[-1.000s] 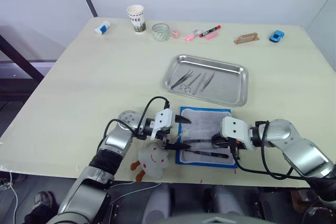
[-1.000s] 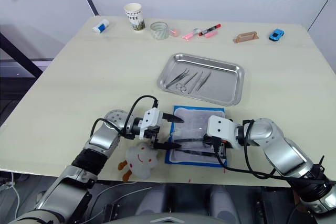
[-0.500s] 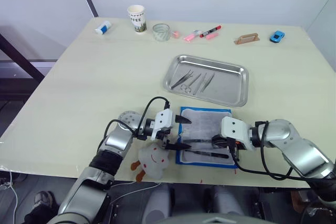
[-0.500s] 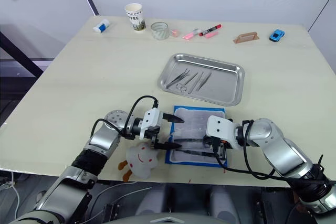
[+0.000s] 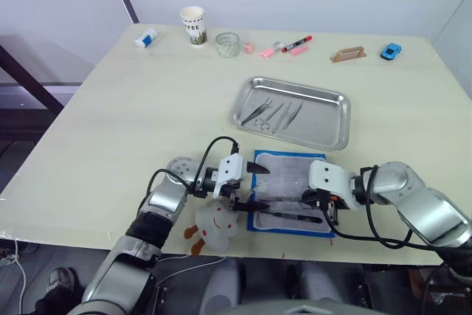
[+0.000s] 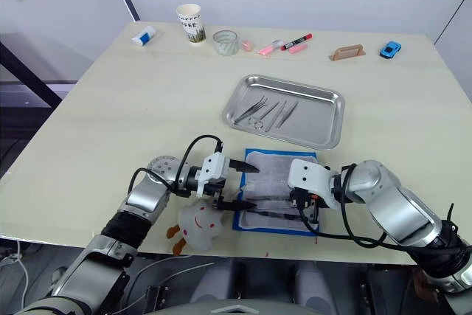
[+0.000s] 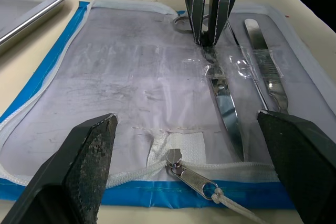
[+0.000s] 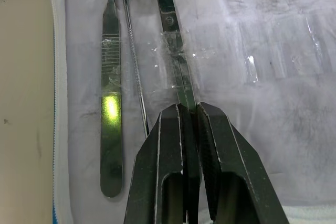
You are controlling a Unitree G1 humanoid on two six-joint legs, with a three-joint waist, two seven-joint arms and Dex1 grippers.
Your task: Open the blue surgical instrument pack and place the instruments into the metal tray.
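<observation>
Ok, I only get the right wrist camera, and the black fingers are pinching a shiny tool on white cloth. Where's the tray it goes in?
Observer: The tray sits on the table just past the open pack that holds your pinched tool, on the side away from the robot.
Operator: Is anything inside it?
Observer: Yes, a few thin metal tools lie in its left half. The right half is bare.
Operator: And what's the other arm doing?
Observer: The left end effector is wide open at the pack's left edge, holding nothing.
</observation>
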